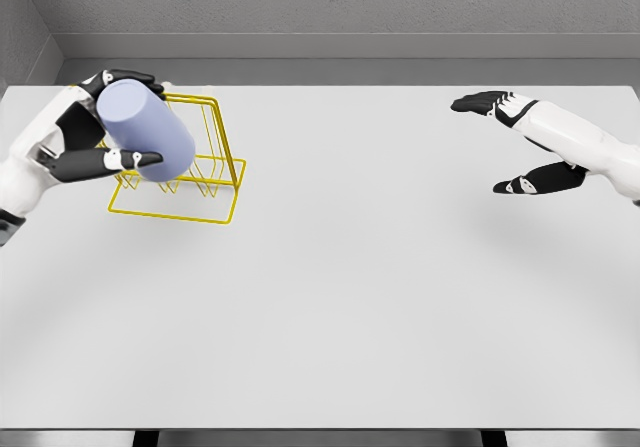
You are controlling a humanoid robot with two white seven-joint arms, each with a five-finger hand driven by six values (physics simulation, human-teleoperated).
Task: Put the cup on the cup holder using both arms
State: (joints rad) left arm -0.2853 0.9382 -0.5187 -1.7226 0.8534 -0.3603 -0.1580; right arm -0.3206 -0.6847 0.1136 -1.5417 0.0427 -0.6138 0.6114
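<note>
At the far left, the left hand [95,132] comes in from the picture's edge on its white arm and is wrapped around a pale lavender cup [146,130]. Its black fingers [135,77] curl over the top of the cup near the base end, while a lower finger or thumb [120,159] crosses beneath the cup's body, so the cup is clamped between them. The cup is a plain smooth cylinder with no handle visible, tilted so that one flat end faces up and to the left and the other end points down and to the right. It sits in front of and over the left part of the yellow wire cup holder [215,162], a frame of thin rods with a rectangular base lying flat on the white table [380,297] and upright loops rising from it. Whether the cup already touches the wires or is only held above them is hard to tell from this angle. Well apart, at the right side of the table, the right hand [520,142] hovers with nothing in it: its fingers [478,102] are stretched out toward the left and its thumb [525,183] is spread wide below them, leaving a broad gap between.
</note>
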